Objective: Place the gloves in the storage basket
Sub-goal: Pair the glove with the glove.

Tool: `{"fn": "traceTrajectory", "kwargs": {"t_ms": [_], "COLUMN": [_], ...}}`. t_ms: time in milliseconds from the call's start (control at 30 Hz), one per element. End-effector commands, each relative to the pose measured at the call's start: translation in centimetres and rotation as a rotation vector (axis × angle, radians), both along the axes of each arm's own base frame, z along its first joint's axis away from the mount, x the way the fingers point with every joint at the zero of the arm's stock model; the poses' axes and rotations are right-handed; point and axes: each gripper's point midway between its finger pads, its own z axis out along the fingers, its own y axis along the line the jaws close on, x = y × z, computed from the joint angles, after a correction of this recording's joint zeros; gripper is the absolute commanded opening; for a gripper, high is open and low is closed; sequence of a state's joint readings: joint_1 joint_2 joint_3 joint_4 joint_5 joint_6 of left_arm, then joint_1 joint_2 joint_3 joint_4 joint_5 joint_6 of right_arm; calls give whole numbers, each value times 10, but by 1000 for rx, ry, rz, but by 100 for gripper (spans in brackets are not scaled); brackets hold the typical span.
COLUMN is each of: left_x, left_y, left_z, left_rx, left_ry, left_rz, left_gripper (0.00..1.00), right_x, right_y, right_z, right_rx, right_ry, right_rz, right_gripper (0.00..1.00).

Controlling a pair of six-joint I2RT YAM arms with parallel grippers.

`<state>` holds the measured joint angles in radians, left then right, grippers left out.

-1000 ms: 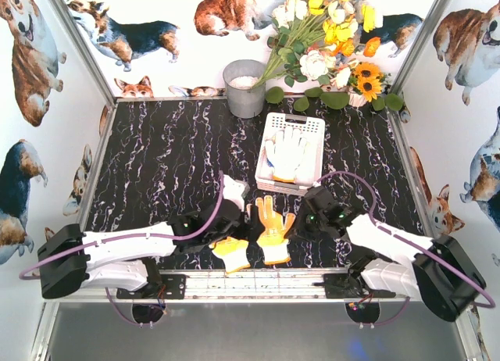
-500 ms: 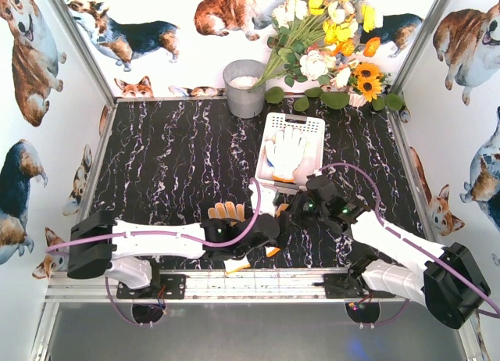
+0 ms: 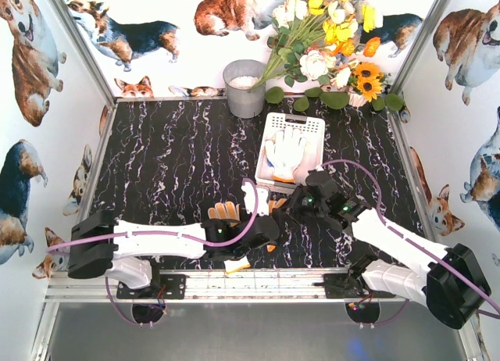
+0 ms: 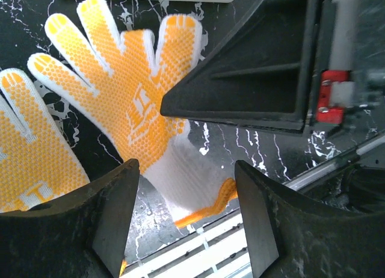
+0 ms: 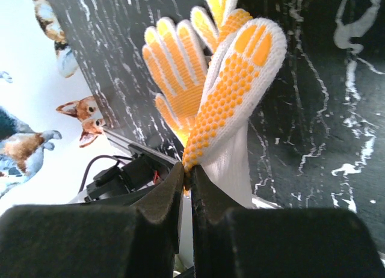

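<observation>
The black marbled table [image 3: 156,166] carries the white storage basket [image 3: 293,120], with white gloves [image 3: 286,151] lying inside it. A grey metal bucket [image 3: 244,91] stands just beyond the basket's far left corner. On the arm-base side of the basket, near its rim, an orange-dotted glove [image 4: 135,103] hangs from the right gripper, off the table. A second orange-dotted glove [image 4: 30,157] lies beside it, farther from the basket. The left gripper [image 4: 185,169] stands wide, its jaws either side of the first glove's cuff. The right gripper [image 5: 187,172] is pinched tight on that glove's edge.
</observation>
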<state>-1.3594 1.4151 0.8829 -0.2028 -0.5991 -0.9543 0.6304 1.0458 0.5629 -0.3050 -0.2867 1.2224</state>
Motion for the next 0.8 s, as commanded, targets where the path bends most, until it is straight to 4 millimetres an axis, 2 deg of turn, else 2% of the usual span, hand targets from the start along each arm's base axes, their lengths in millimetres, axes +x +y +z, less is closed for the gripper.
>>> {"fn": "traceTrajectory", "kwargs": {"t_ms": [0,100,333,533,767], "left_x": [7,11,20,20,14], "left_y": [0,2,0,6,-32], "left_z": [-1,-5,-1,-4,16], "left_rx": [38,49,48,89,2], "left_ry": [4,21,4,6,-18], "left_rz": [57,84,113,110,-39], "left_gripper": [57,54,54,25,4], "right_x": [20,22,21,22,23], "right_y": [14,15,17,8,-23], "right_z": [48,51,45,41,46], "right_rx": [74,67,32,-36,-220], "right_ry": [-130,-142,-141,-160,-210], "right_rz": [-22,-25,-18,-27,-41], "right_gripper": [0,0,0,0,0]}}
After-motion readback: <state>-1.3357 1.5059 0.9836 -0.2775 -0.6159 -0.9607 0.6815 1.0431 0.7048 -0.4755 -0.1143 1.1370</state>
